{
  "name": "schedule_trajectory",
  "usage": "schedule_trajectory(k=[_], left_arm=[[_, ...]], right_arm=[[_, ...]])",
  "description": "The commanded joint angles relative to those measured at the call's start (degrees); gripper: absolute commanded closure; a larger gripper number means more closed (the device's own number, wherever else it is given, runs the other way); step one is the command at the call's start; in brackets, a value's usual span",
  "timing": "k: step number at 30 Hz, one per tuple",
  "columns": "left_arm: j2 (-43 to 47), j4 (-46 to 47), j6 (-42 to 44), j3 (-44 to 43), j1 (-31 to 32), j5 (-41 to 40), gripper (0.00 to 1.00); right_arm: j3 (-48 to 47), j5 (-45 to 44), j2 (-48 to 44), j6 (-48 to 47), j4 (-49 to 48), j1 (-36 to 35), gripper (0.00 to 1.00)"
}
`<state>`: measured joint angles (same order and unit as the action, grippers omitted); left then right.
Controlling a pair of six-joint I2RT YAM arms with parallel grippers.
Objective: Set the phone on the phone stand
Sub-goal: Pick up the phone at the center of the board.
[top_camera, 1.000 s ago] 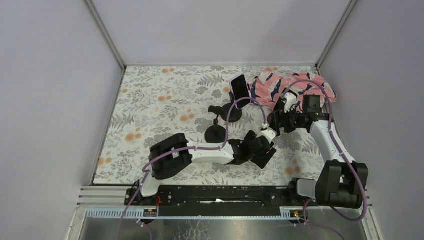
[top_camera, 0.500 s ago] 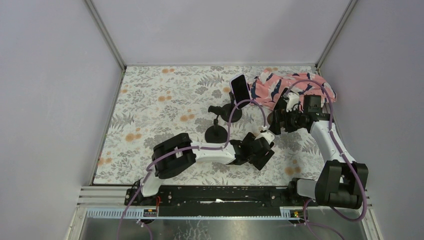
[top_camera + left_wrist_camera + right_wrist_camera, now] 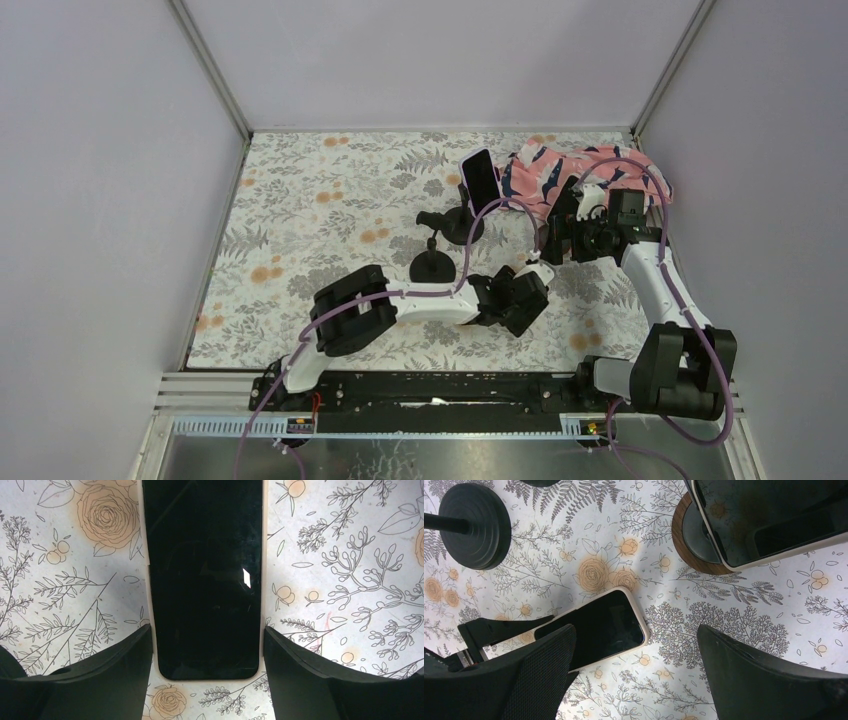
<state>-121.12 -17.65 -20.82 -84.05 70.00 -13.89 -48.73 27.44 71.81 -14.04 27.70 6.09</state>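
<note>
The floral surface (image 3: 300,200) is carrying everything, with one phone seated already. The right gripper (image 3: 636,630) is hanging above it, jaws spread and empty. The left gripper (image 3: 206,635) is sitting low, jaws flanking its target; whether they are pressing I cannot tell. The empty black stand (image 3: 432,265) is standing near. The phone (image 3: 205,575) is lying flat between those jaws, so lifting and seating are remaining.

The left arm (image 3: 420,300) is stretched low toward the right, and the left end effector (image 3: 207,635) is pointed down, fingers parted. The right arm (image 3: 650,270) is bent inward; the right end effector (image 3: 636,640) is held wide open.
</note>
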Motion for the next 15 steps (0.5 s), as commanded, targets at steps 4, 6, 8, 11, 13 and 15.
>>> schedule_trajectory(k=[4,6,8,11,13,15], left_arm=[[0.26,-10.45,1.97,1.84,0.05,4.07,0.41],[2.39,-10.53,1.92,4.03,0.05,4.78,0.41],[4.34,-11.26,1.77,6.11,0.05,5.32,0.41],[6.86,-12.91,1.67,8.56,0.1,6.51,0.39],[7.56,-14.21,1.66,9.42,0.05,7.4,0.36],[7.67,-15.53,1.95,9.72,-0.01,8.49,0.34]], right_arm=[[-1.11,-0.46,-1.84,0.77,-0.78,0.66,0.0],[-1.19,-0.18,-1.94,0.65,-0.74,0.68,0.0],[-1.19,0.14,-2.07,0.68,-0.64,0.68,0.0],[-1.26,0.61,-2.11,0.66,-0.52,0.75,0.0],[-1.28,0.77,-2.25,0.65,-0.54,0.77,0.0],[-1.27,0.86,-2.29,0.6,-0.56,0.77,0.0]])
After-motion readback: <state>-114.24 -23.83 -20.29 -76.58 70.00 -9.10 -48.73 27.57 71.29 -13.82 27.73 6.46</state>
